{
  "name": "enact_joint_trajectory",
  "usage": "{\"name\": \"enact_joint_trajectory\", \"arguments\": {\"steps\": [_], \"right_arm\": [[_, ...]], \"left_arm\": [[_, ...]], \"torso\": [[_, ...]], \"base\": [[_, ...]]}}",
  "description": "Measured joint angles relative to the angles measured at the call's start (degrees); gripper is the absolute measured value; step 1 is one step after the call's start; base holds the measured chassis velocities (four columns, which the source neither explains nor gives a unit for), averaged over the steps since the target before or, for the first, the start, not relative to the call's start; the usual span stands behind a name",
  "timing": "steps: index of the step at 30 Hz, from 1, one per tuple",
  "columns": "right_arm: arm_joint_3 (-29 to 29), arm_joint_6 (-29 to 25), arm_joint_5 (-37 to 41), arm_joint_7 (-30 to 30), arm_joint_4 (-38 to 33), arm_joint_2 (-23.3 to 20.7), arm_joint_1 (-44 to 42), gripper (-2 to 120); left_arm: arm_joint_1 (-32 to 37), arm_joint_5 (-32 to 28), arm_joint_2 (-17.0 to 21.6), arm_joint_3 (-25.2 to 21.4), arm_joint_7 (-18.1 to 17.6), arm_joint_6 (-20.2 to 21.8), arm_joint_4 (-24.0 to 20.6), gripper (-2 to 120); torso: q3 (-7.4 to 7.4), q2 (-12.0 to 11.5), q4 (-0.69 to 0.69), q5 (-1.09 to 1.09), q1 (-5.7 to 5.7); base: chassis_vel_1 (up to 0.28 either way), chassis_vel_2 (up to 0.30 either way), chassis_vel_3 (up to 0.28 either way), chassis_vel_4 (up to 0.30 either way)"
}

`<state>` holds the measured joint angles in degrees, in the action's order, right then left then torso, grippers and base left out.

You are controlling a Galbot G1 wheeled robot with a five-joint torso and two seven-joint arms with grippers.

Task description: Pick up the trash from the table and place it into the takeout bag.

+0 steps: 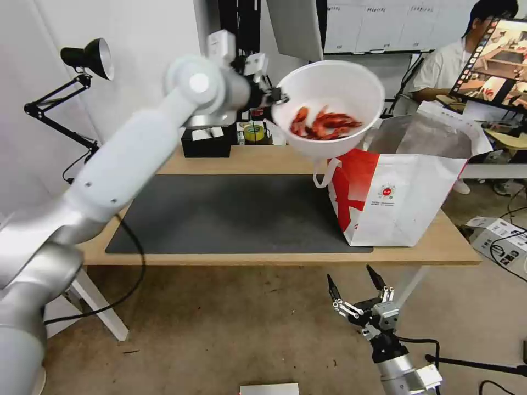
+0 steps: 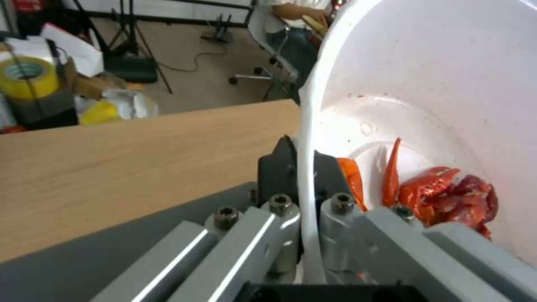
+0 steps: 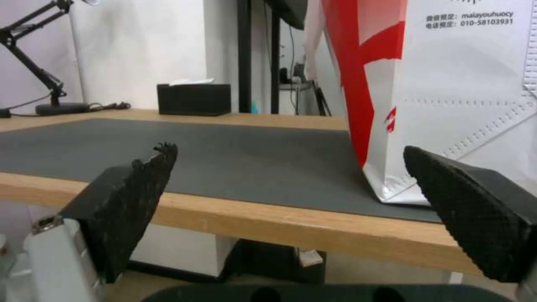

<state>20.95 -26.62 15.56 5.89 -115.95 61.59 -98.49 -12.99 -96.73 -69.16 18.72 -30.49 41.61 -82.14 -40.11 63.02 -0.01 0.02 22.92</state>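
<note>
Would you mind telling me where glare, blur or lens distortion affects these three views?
Head view: wide-angle bending of the left arm, soft shadow beside the takeout bag on the mat. Left wrist view: the bowl wall washes out bright, and the left gripper is slightly soft. Right wrist view: the right gripper fingers are fairly sharp.

White wall (image 1: pixel 143 33), black desk lamp (image 1: pixel 88 55), brown floor (image 1: pixel 219 329), black tissue box (image 1: pixel 206 144), yellow tape roll (image 1: pixel 253 133)
</note>
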Motion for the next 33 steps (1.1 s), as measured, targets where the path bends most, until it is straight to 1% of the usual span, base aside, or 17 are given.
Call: {"name": "enact_joint_trajectory", "arguments": {"steps": [3, 4, 5, 7, 8, 11, 12, 14, 15, 18, 23, 24, 26, 27, 28, 31, 33], "right_arm": [[0.0, 0.0, 0.0, 0.0, 0.0, 0.0, 0.0, 100], [0.0, 0.0, 0.0, 0.0, 0.0, 0.0, 0.0, 100], [0.0, 0.0, 0.0, 0.0, 0.0, 0.0, 0.0, 100], [0.0, 0.0, 0.0, 0.0, 0.0, 0.0, 0.0, 100], [0.0, 0.0, 0.0, 0.0, 0.0, 0.0, 0.0, 100], [0.0, 0.0, 0.0, 0.0, 0.0, 0.0, 0.0, 100], [0.0, 0.0, 0.0, 0.0, 0.0, 0.0, 0.0, 100], [0.0, 0.0, 0.0, 0.0, 0.0, 0.0, 0.0, 100], [0.0, 0.0, 0.0, 0.0, 0.0, 0.0, 0.0, 100], [0.0, 0.0, 0.0, 0.0, 0.0, 0.0, 0.0, 100], [0.0, 0.0, 0.0, 0.0, 0.0, 0.0, 0.0, 100], [0.0, 0.0, 0.0, 0.0, 0.0, 0.0, 0.0, 100], [0.0, 0.0, 0.0, 0.0, 0.0, 0.0, 0.0, 100], [0.0, 0.0, 0.0, 0.0, 0.0, 0.0, 0.0, 100], [0.0, 0.0, 0.0, 0.0, 0.0, 0.0, 0.0, 100], [0.0, 0.0, 0.0, 0.0, 0.0, 0.0, 0.0, 100], [0.0, 0.0, 0.0, 0.0, 0.0, 0.0, 0.0, 100]], "left_arm": [[-1.7, 0.8, -4.5, 1.1, -0.1, 0.0, 4.8, 0], [-1.7, 0.8, -4.5, 1.1, -0.1, 0.0, 4.8, 0], [-2.5, 1.2, -7.0, 1.8, -0.6, -0.1, 7.5, 0], [-3.7, 2.1, -10.5, 2.6, -0.8, -0.3, 11.3, 0], [-3.7, 2.1, -10.5, 2.6, -0.8, -0.3, 11.3, 0], [-4.8, 2.5, -14.7, 3.0, -0.7, -0.6, 15.0, 0], [-4.8, 2.5, -14.7, 3.0, -0.7, -0.6, 15.0, 0], [-5.6, 3.2, -18.0, 3.2, -0.5, -0.8, 18.2, 0], [-5.6, 3.2, -18.0, 3.2, -0.5, -0.8, 18.2, 0], [-6.3, 4.4, -21.0, 3.3, -0.6, -1.9, 21.5, 0], [-7.1, 6.8, -22.2, 3.9, -0.3, -3.7, 23.2, 0], [-7.2, 7.9, -22.4, 4.5, 0.0, -4.7, 23.5, 0], [-6.9, 11.3, -22.4, 5.6, 1.4, -6.5, 23.4, 0], [-6.3, 15.8, -21.7, 7.7, 3.1, -8.5, 22.3, 0], [-6.3, 15.8, -21.7, 7.7, 3.1, -8.5, 22.3, 0], [-4.7, 24.2, -19.6, 12.8, 4.9, -13.7, 19.7, 0], [-4.3, 25.6, -19.1, 13.8, 5.1, -14.4, 18.8, 0]], "torso": [[0.0, 0.0, 0.02, -0.01, 0.0], [0.0, 0.0, 0.02, -0.01, 0.0], [0.0, 0.0, 0.01, -0.01, 0.0], [0.0, 0.0, 0.0, 0.0, 0.0], [0.0, 0.0, 0.0, 0.0, 0.0], [0.0, 0.0, 0.0, 0.0, 0.0], [0.0, 0.0, 0.0, 0.0, 0.0], [0.0, 0.0, -0.01, 0.0, 0.0], [0.0, 0.0, -0.01, 0.0, 0.0], [0.0, 0.0, -0.01, 0.0, 0.0], [0.01, 0.0, 0.01, -0.01, 0.0], [0.0, 0.0, 0.01, -0.02, 0.0], [0.0, 0.0, 0.01, -0.01, 0.0], [0.0, 0.0, 0.0, -0.01, 0.0], [0.0, 0.0, 0.0, -0.01, 0.0], [0.0, 0.0, 0.01, -0.02, 0.0], [0.0, 0.0, 0.02, -0.02, 0.0]], "base": [[0.0, 0.0, 0.0, 0.0], [0.0, 0.0, 0.0, 0.0], [0.0, 0.0, 0.0, 0.0], [0.0, 0.0, 0.0, 0.0], [0.0, 0.0, 0.0, 0.0], [0.0, 0.0, 0.0, 0.0], [0.0, 0.0, 0.0, 0.0], [0.0, 0.0, 0.0, 0.0], [0.0, 0.0, 0.0, 0.0], [0.0, 0.0, 0.0, 0.0], [0.0, 0.0, 0.0, 0.0], [0.0, 0.0, 0.0, 0.0], [0.0, 0.0, 0.0, 0.0], [0.0, 0.0, 0.0, 0.0], [0.0, 0.0, 0.0, 0.0], [0.0, 0.0, 0.0, 0.0], [0.0, 0.0, 0.0, 0.0]]}}
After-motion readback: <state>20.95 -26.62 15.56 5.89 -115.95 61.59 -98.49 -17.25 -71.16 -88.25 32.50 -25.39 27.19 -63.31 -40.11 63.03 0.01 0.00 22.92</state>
